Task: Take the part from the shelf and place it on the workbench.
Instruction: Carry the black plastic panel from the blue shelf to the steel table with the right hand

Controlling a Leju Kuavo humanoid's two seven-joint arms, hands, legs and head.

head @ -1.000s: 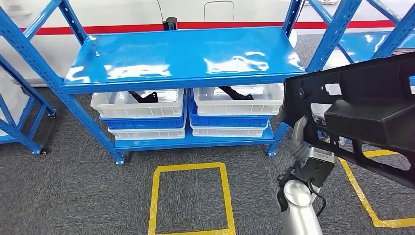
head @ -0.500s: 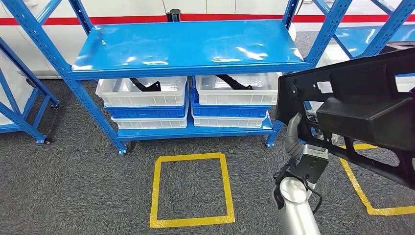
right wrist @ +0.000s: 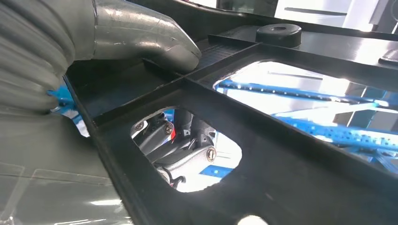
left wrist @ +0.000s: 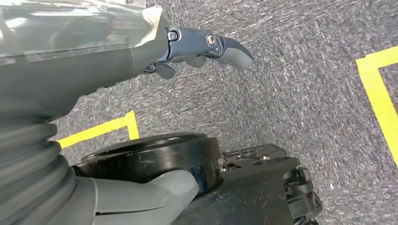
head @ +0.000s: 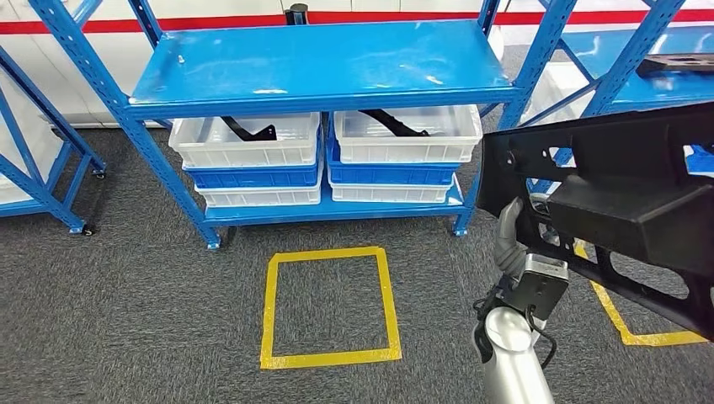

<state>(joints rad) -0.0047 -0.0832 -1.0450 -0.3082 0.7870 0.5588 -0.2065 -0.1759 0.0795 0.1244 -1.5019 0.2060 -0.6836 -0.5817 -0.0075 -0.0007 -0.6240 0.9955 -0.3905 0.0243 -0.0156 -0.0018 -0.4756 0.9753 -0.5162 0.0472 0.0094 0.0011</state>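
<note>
My right hand [head: 510, 238] grips a large black plastic part [head: 627, 198] with cut-outs, held up at the right of the head view, in front of the blue shelf [head: 320, 67]. In the right wrist view the thumb [right wrist: 145, 35] presses on the ribbed face of the part [right wrist: 281, 154], and the darker fingers [right wrist: 180, 150] show through one cut-out on its other side. My left hand [left wrist: 202, 44] hangs over grey carpet with its fingers stretched out and nothing in it.
White bins [head: 244, 139] [head: 408, 133] on blue bins sit on the shelf's lower level, each with a black piece inside. A yellow taped square [head: 328, 307] marks the carpet ahead, another yellow marking [head: 615, 324] lies right. A second rack holds a black part [head: 678, 63].
The whole picture has shifted: the shelf sits higher and slightly further off, so the camera has moved. The black part stays gripped in my right hand.
</note>
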